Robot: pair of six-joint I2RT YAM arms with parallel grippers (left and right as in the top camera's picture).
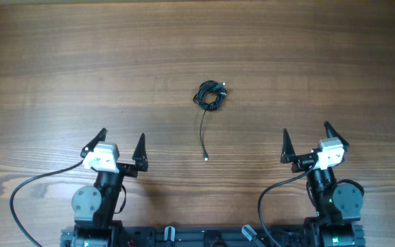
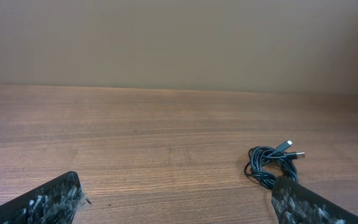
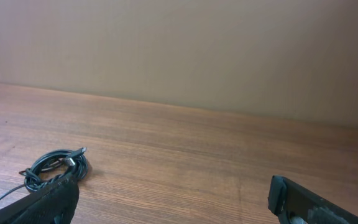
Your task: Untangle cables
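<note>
Wood-grain table, plain beige wall behind in wrist views; cables sit mid-table as a small knotted coil, one loose strand running toward the arms, ending in a plug; left gripper jaws spread wide, holding nothing; right gripper same, wide and empty; both near the table's near edge, well apart from the coil.

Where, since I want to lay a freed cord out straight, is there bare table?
Bare table spreads left and right of the cables, and along the far edge beyond them. Strips between their trailing end and the left pincer or right pincer are free. Only the coil and its tail, mid-table, are crowded.
</note>
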